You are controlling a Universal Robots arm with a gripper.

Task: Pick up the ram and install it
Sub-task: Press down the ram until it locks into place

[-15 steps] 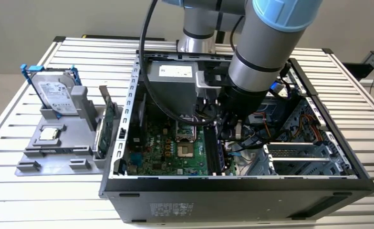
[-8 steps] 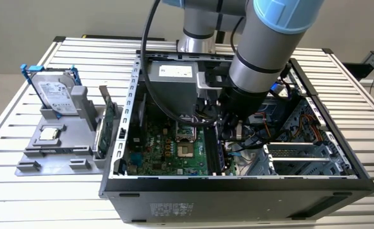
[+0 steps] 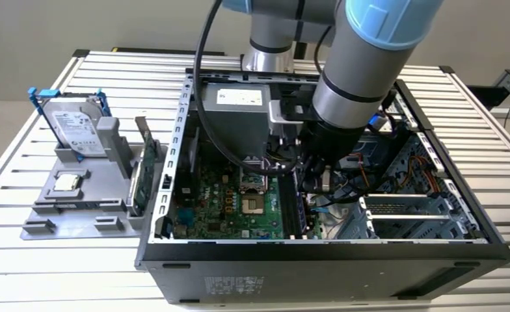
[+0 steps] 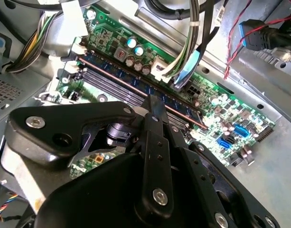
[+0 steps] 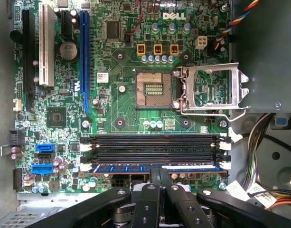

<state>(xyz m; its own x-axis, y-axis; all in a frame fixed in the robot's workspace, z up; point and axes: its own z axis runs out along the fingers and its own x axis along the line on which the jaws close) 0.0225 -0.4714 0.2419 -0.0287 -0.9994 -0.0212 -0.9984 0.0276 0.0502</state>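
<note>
The fingers point(image 5: 158, 176) are drawn together, tips touching the top edge of the ram point(image 5: 154, 167) near its middle; in the first wrist view they meet at lower centre of the frame. The ram sits in the memory slot nearest the fingers, beside empty dark slots point(image 5: 154, 147) on the green motherboard point(image 5: 117, 95). Its long axis runs straight across the lower part of that frame, parallel to the slots; in the second wrist view the ram point(image 4: 136, 85) runs diagonally from upper left to centre right. In the exterior view the arm point(image 3: 359, 71) reaches steeply down from the top of the frame into the open computer case point(image 3: 324, 250), which lies on the slatted table point(image 3: 81, 260), wrist near the frame's centre.
</note>
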